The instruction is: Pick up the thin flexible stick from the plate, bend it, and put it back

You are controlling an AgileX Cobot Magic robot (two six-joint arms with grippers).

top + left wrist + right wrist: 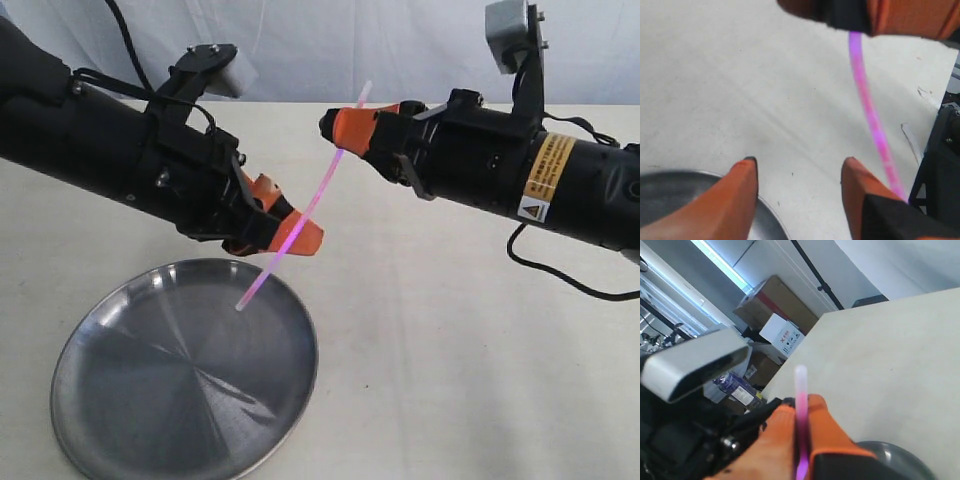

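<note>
- Exterior view: the right gripper (338, 130) pinches the thin flexible stick (262, 270) near its upper end. The stick slants down across the left gripper (295, 225), and its lower tip hangs over the plate (150, 400).
- Left wrist view: the left gripper (800, 162) has its fingers about half open with nothing between them. The stick (871, 110) passes outside one finger.
- Right wrist view: the right gripper (799, 402) is clamped on the stick (800, 382), whose pale tip pokes out.

One thin flexible stick (311, 203), one plate (150, 400), and two hands: left hand (285, 233), right hand (345, 130).
</note>
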